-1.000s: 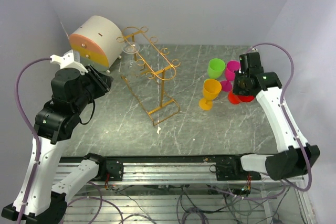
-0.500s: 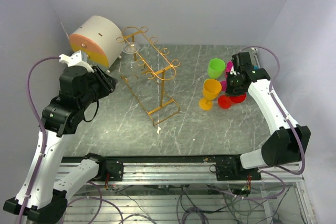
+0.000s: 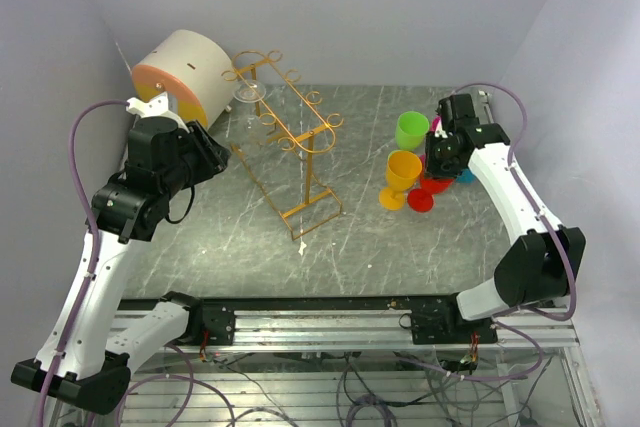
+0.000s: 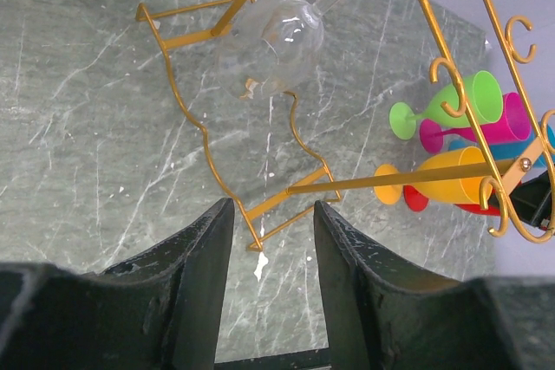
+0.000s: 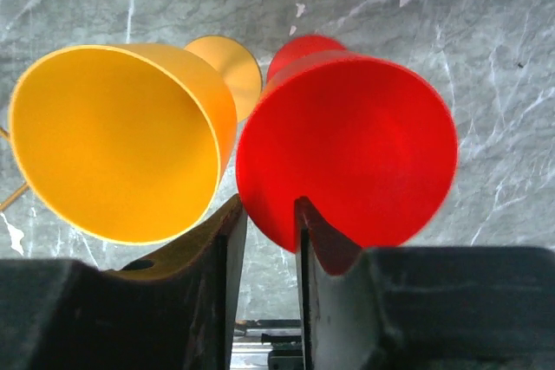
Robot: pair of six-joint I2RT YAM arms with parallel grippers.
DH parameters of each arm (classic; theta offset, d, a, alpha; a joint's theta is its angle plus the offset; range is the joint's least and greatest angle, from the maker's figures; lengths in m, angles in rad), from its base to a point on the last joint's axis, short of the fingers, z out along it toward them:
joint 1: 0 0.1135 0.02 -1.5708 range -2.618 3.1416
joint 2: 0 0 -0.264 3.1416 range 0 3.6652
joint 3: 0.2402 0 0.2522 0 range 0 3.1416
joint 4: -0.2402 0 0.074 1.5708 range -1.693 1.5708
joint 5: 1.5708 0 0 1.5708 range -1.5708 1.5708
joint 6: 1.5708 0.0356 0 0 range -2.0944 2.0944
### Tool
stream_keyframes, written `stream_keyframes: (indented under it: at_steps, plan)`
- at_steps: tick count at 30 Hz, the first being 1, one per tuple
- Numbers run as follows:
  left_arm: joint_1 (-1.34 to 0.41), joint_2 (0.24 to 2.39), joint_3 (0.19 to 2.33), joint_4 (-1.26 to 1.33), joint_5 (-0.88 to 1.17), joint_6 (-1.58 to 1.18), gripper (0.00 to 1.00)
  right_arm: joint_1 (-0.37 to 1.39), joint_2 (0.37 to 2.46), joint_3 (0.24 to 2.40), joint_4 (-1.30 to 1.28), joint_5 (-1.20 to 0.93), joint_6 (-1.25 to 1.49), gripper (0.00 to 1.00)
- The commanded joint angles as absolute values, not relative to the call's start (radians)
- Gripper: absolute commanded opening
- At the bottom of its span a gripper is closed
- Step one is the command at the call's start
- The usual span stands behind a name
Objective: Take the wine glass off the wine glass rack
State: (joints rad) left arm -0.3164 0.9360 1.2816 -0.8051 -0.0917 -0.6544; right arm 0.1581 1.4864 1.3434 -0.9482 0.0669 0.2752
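The gold wire wine glass rack (image 3: 308, 177) stands at the table's back middle. A clear wine glass (image 3: 248, 97) hangs upside down from its far left rails. In the left wrist view the glass bowl (image 4: 276, 41) hangs ahead of the fingers, with the rack (image 4: 390, 182) around it. My left gripper (image 3: 205, 155) is open and empty, just left of the rack and short of the glass (image 4: 273, 214). My right gripper (image 3: 432, 173) is opening at the rim of a red cup (image 5: 347, 145), one finger inside it and one outside (image 5: 267, 210).
A round white-and-orange box (image 3: 180, 72) stands at the back left, close to my left arm. An orange cup (image 3: 402, 172) stands right against the red cup (image 3: 422, 199). A green cup (image 3: 411, 130), a magenta cup (image 3: 437, 125) and a blue cup (image 3: 466, 177) stand nearby.
My left arm has moved only a little. My right gripper has moved left with the red cup, up against the orange cup.
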Motion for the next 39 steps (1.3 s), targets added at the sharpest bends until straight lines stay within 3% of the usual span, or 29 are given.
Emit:
stream_keyframes:
  at_steps: [1,10,21,33,39]
  plan:
    - [-0.320,0.937,1.288,-0.778,-0.062,-0.651,0.53,0.153,1.423,1.391,-0.931,0.049,0.267,0.30]
    - [-0.319,0.935,1.287,-0.745,-0.099,-0.664,0.52,0.155,1.259,1.488,-0.934,0.037,0.256,0.32]
    - [-0.319,1.019,1.344,-0.655,-0.143,-0.702,0.52,0.155,0.968,1.323,-0.693,-0.362,0.263,0.35]
    - [-0.316,1.096,1.413,-0.542,-0.333,-0.875,0.55,0.155,0.882,1.235,-0.640,-0.371,0.266,0.36]
    - [-0.270,1.108,1.396,-0.456,-0.293,-0.946,0.57,0.154,0.868,1.225,-0.636,-0.358,0.251,0.36]
